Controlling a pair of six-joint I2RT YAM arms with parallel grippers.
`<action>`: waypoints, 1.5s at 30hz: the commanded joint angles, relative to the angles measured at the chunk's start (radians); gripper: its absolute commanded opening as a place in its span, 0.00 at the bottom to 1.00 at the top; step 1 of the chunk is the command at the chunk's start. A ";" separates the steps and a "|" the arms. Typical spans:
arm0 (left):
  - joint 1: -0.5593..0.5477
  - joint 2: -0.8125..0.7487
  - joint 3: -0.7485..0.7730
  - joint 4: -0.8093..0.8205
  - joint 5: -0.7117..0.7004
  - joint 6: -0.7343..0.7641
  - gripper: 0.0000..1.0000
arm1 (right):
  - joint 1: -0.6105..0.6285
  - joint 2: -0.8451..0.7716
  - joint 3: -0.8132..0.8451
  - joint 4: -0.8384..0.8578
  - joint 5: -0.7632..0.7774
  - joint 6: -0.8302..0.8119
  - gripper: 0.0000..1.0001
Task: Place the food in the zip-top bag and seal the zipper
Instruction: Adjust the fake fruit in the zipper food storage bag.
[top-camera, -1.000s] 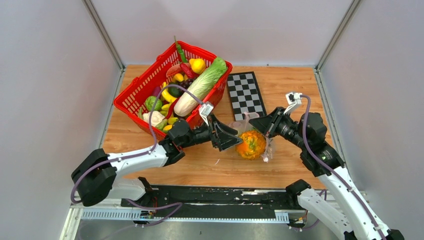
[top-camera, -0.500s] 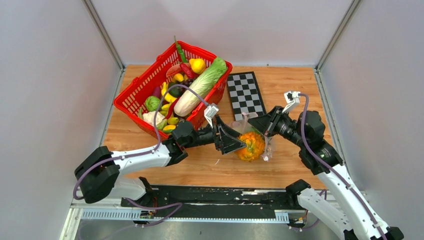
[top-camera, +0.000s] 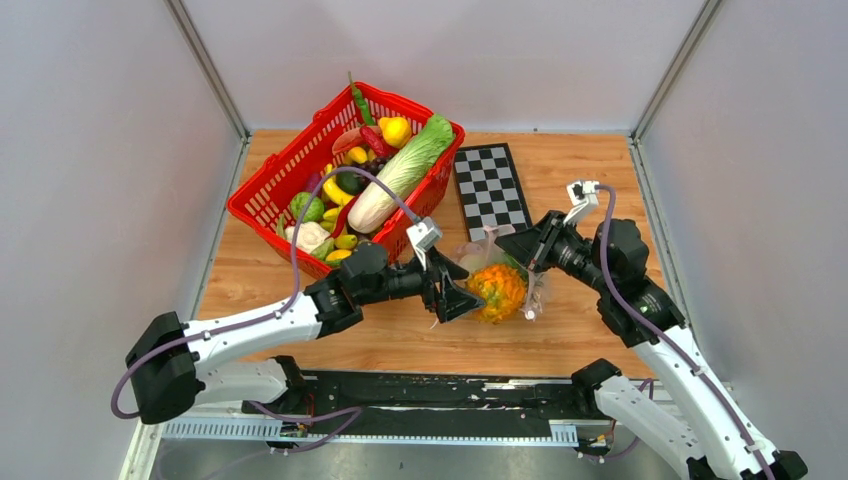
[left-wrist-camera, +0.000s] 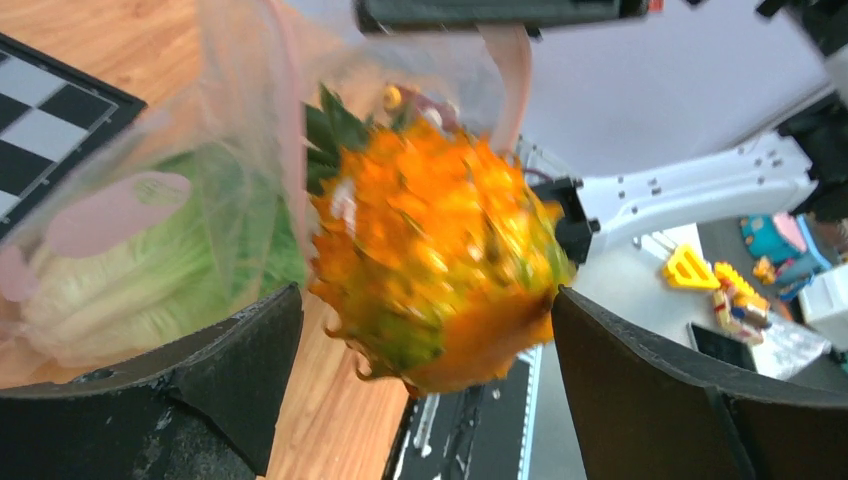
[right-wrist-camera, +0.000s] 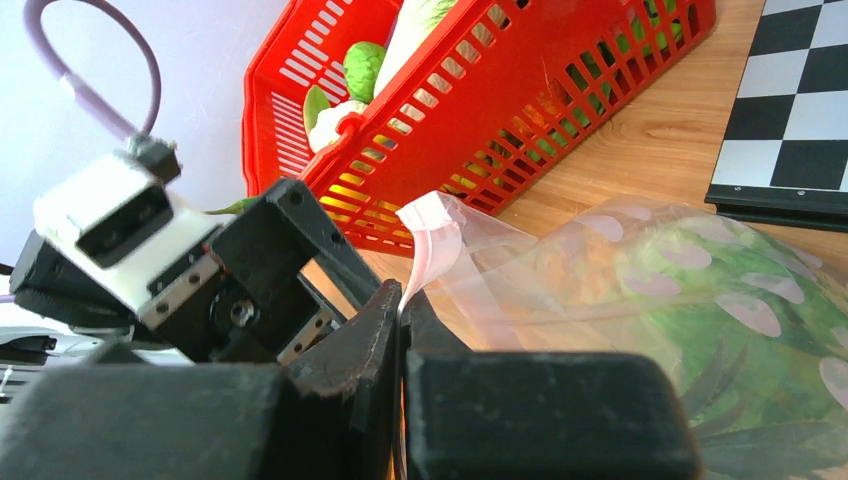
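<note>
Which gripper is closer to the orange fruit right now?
Left. The left gripper has open jaws either side of the orange fruit; the right gripper is just beyond it, shut on the bag mouth.

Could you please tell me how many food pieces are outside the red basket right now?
2. An orange spiky fruit sits between the open jaws of the left gripper, in the open mouth of the zip-top bag. A green lettuce lies inside that bag. More could be hidden behind them.

Wooden table (top-camera: 400, 340), red basket (top-camera: 441, 168), checkerboard (top-camera: 490, 185), zip-top bag (top-camera: 468, 261)
</note>
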 joint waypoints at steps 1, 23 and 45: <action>-0.081 -0.018 0.036 -0.089 -0.082 0.144 1.00 | 0.006 0.012 0.065 0.061 -0.004 -0.003 0.04; -0.246 -0.025 0.030 -0.097 -0.371 0.352 1.00 | 0.006 0.047 0.080 0.051 -0.011 0.010 0.05; -0.274 0.024 0.118 -0.009 -0.530 0.462 0.32 | 0.006 0.038 0.096 -0.047 -0.042 -0.050 0.07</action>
